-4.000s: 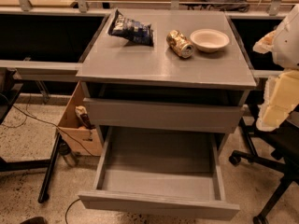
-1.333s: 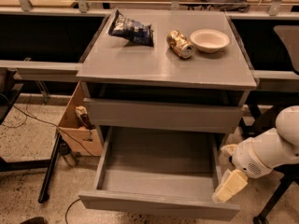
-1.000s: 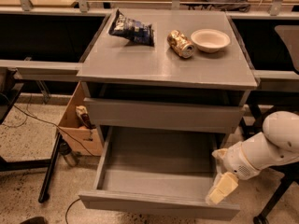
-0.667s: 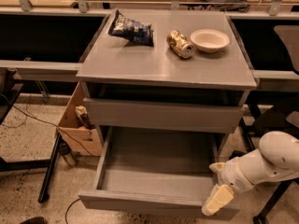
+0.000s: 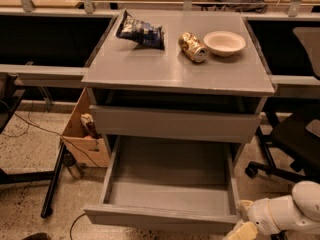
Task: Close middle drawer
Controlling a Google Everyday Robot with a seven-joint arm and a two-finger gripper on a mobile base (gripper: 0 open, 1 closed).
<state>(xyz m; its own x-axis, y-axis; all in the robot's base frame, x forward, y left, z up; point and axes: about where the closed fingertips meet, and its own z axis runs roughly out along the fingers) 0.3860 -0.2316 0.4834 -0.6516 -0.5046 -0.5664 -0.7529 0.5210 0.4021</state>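
The middle drawer [image 5: 167, 189] is pulled far out of the grey cabinet [image 5: 175, 69]. It is a wide, shallow grey box and it is empty. Its flat, handleless front panel [image 5: 160, 218] faces me low in the view. My gripper [image 5: 239, 232] is cream-coloured, on a white arm [image 5: 285, 214]. It sits at the bottom right, just outside the right end of the front panel, and the picture's lower edge cuts part of it off.
The taller-fronted drawer [image 5: 175, 124] above stands slightly out. A chip bag [image 5: 141, 31], a can [image 5: 193, 47] and a bowl [image 5: 224, 42] lie on the cabinet top. A cardboard box [image 5: 82, 129] stands at the left and an office chair [image 5: 295, 139] at the right.
My gripper has come down from beside the cabinet's right side and moved left to the drawer's front right corner. The drawer has not moved.
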